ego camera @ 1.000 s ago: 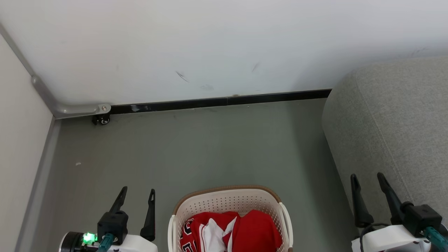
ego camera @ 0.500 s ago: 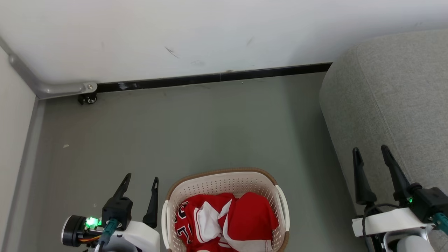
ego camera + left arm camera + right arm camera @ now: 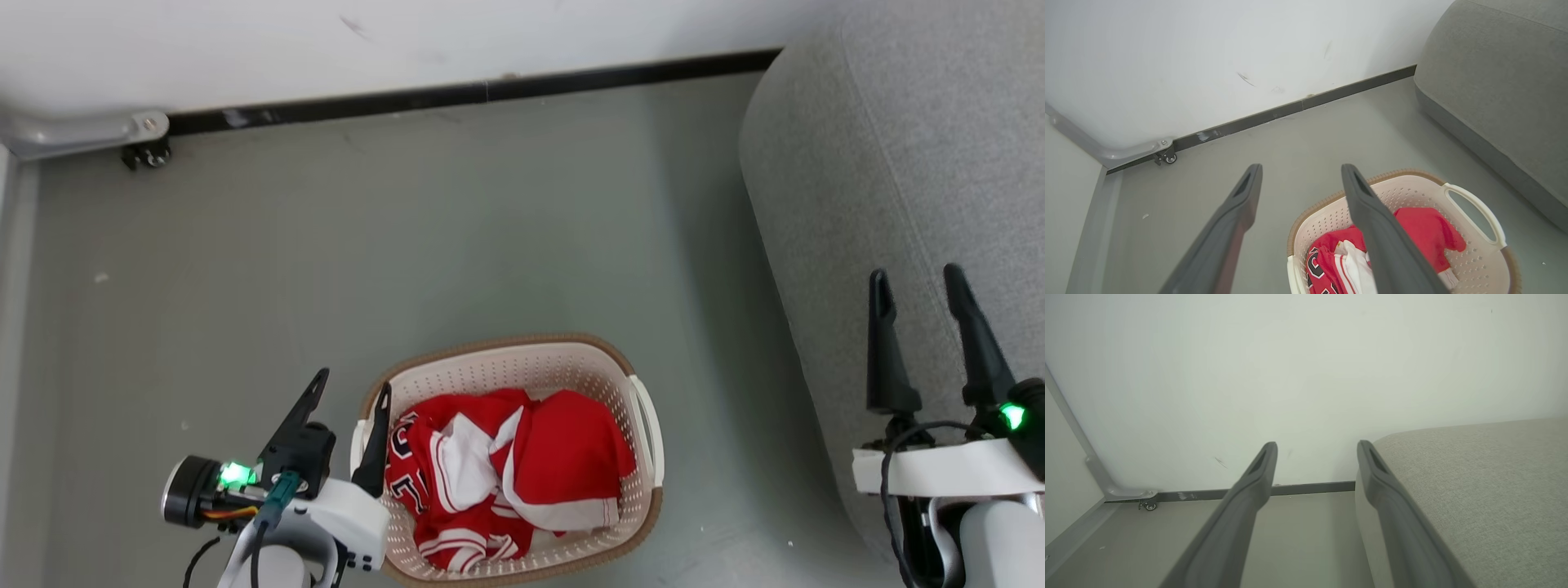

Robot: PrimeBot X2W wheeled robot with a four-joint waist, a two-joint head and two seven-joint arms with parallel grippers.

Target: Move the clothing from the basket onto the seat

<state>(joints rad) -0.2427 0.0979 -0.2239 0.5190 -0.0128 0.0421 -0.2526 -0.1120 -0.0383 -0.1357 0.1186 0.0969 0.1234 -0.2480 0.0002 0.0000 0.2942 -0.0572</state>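
Red jerseys (image 3: 510,461) bunched in laundry basket (image 3: 502,343), bottom centre of head view. Left end effector (image 3: 353,382) beside its left rim, right end effector (image 3: 914,276) by grey sofa (image 3: 882,163), right side. Both wide open, empty. Risk imo: finger snags rim or perforations and tips basket, or tangled jerseys drop onto floor (image 3: 490,204).

Grey floor (image 3: 408,245), white wall (image 3: 245,41), black baseboard (image 3: 457,91), small caster (image 3: 147,153)

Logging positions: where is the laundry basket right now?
In the head view the laundry basket sits on the floor at bottom centre, holding the red jerseys, with the left gripper at its left rim and the grey sofa to its right.
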